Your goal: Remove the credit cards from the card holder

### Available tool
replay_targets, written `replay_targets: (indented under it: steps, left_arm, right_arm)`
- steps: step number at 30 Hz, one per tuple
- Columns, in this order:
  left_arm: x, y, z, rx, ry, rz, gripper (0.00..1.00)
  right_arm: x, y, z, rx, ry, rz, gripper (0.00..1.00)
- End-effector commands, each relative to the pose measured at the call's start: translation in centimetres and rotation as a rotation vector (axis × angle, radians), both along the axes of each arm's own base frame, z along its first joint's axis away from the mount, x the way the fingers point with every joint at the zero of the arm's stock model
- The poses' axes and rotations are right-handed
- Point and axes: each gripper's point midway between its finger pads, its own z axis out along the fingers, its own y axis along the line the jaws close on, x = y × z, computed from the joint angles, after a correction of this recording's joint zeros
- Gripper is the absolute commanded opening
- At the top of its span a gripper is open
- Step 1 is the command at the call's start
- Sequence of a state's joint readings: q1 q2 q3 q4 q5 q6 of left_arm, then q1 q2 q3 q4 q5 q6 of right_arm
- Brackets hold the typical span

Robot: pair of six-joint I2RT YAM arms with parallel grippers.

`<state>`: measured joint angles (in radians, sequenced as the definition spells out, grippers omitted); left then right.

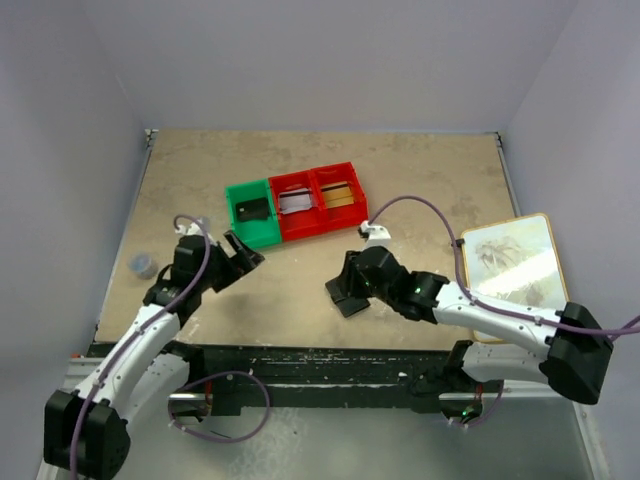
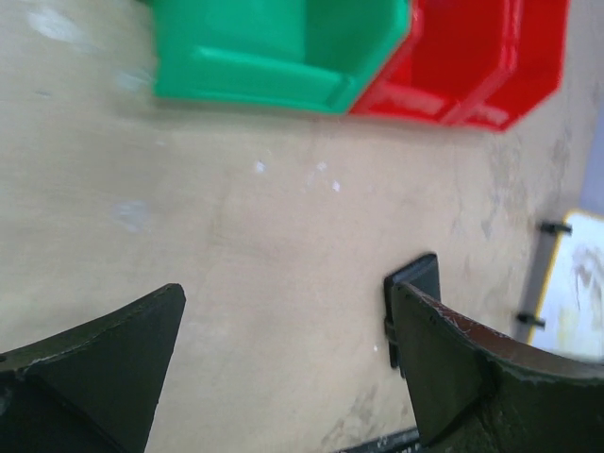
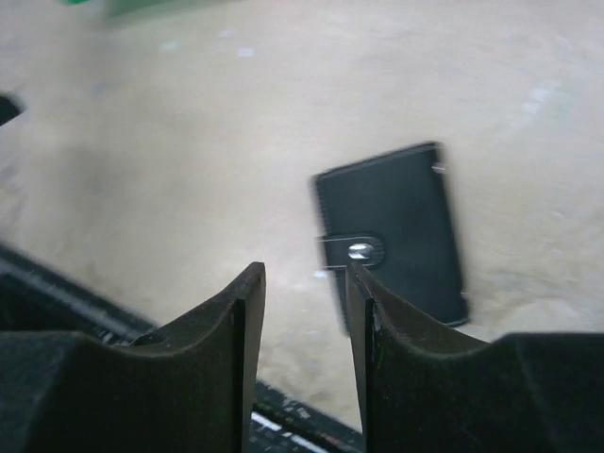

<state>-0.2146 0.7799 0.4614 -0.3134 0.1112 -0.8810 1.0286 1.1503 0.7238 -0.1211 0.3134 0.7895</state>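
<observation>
Tan table (image 1: pixel 420 180), overhead cam: both my arms reach in from the near edge, and a framed board (image 1: pixel 510 262) lies far right. At centre-back a green bin (image 1: pixel 262 238) stands next to the red bins (image 1: pixel 300 230). There is one card per compartment: a black card (image 1: pixel 250 210) in the green, a silver-grey card (image 1: pixel 295 201) and a gold-brown card (image 1: pixel 340 194) in the reds.

My left gripper (image 2: pixel 285 294) hangs low w/ jaws spread wide and nothing between them. It sits near the green bin and apart from the work.

My right gripper (image 3: pixel 304 274) is parted only narrowly and also empty. It is poised over the card holder (image 3: pixel 396 226), which lies flat on the table near the front, well short of the bins. The holder is folded closed, w/ its tab across the edge and the snap (image 3: pixel 360 251) done up. I can't tell if any card is left inside.

As I read it, the step is getting a hold on the holder to open or check it. To do it well:

- Widen the right jaws first, as the gap looks too tight for the holder's edge.
- Shift toward the holder so it sits between the fingers, not beside them.
- Come down square on a long edge, away from the tab.
- Pin or lift it gently so it doesn't skid on the smooth top.
- Bring the left in to work the snap.
</observation>
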Motion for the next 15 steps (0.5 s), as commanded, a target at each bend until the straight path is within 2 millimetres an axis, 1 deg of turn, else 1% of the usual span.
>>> replay_targets:
  steps: [1, 2, 6, 10, 13, 15]
  left_arm:
    - [1.4, -6.4, 4.5, -0.074, -0.201, -0.233, 0.86]
    - [1.0, -8.0, 4.2, -0.034, -0.203, -0.297, 0.84]
    - [0.6, -11.9, 3.0, 0.125, -0.204, -0.458, 0.76]
    - [0.1, -15.5, 1.9, 0.270, -0.231, -0.620, 0.75]
    - [0.0, -17.5, 1.6, 0.346, -0.255, -0.697, 0.75]
    - [0.2, -18.3, 1.3, 0.395, -0.265, -0.726, 0.74]
  right_arm:
    - [0.8, -4.4, -4.9, -0.043, 0.144, -0.167, 0.43]
    - [0.7, -4.6, -5.4, -0.032, 0.155, -0.172, 0.43]
    - [0.2, -5.0, -6.4, 0.056, 0.199, -0.220, 0.44]
    - [-0.5, -6.1, -7.7, 0.105, 0.251, -0.282, 0.44]
    - [-0.7, -6.4, -8.0, 0.119, 0.255, -0.285, 0.47]
    - [-0.8, -6.8, -8.3, 0.112, 0.252, -0.289, 0.48]
